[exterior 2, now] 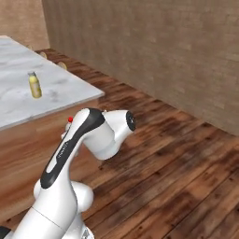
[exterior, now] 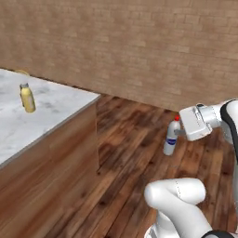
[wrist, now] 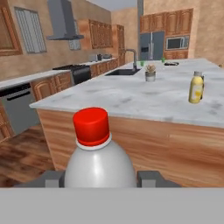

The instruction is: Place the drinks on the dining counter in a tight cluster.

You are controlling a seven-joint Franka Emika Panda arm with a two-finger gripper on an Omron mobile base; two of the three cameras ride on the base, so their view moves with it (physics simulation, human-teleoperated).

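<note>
Fingers of the gripper (exterior: pixel 179 132) are clamped on the white bottle (exterior: pixel 171 137) with the red cap, holding it upright in the air over the wooden floor (exterior: pixel 130 153), off the corner of the dining counter (exterior: pixel 51 109). On the marble top the yellow bottle (exterior: pixel 27 97) stands upright near the counter's end edge.

I count two bottles, one yellow bottle (exterior: pixel 27 98) on the one marble dining counter (exterior: pixel 56 104) and one white red-capped bottle (exterior: pixel 171 136) in my pincer (exterior: pixel 178 132), plus one small potted plant and one faucet (wrist: pixel 132 59).
</note>
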